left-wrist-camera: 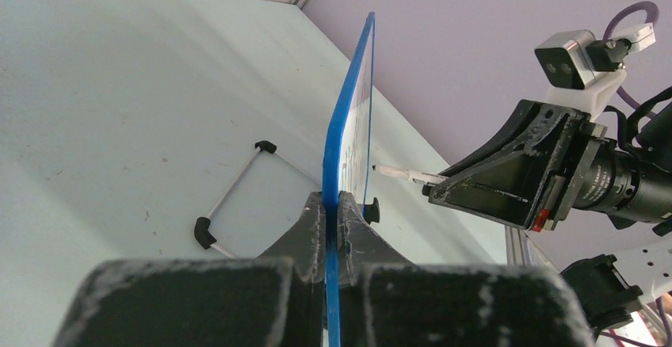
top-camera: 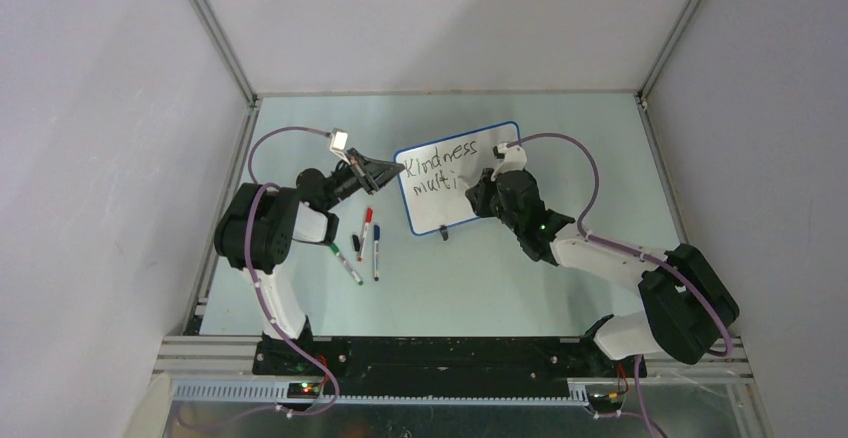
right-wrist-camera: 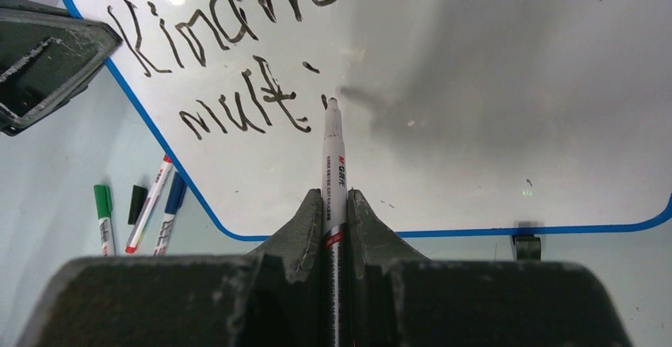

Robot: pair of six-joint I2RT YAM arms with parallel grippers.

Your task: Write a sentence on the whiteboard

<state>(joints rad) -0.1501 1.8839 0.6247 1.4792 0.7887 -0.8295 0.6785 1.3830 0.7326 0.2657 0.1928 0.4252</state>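
Glossy whiteboard [top-camera: 436, 210], sentence [right-wrist-camera: 230, 70] stopping at "multi".
Left hand [left-wrist-camera: 332, 203] clamps its blue rim [left-wrist-camera: 342, 125]; right hand [right-wrist-camera: 334, 196] grips a thin marker [right-wrist-camera: 334, 149].

The tilted whiteboard [top-camera: 437, 210] divides mid-table; the left gripper [top-camera: 392, 169] clamps its left edge, and the right gripper [right-wrist-camera: 334, 204], holding a marker [right-wrist-camera: 333, 157], occupies its face. Loose markers [top-camera: 366, 233] obstruct the table [top-camera: 580, 148] just beside its near-left corner. The table right of and behind the whiteboard offers passage.

The glossy blue-rimmed whiteboard [top-camera: 437, 210] leans back at a slant, its black handwritten sentence [top-camera: 446, 165] reading (in two lines) "Kindness multi".
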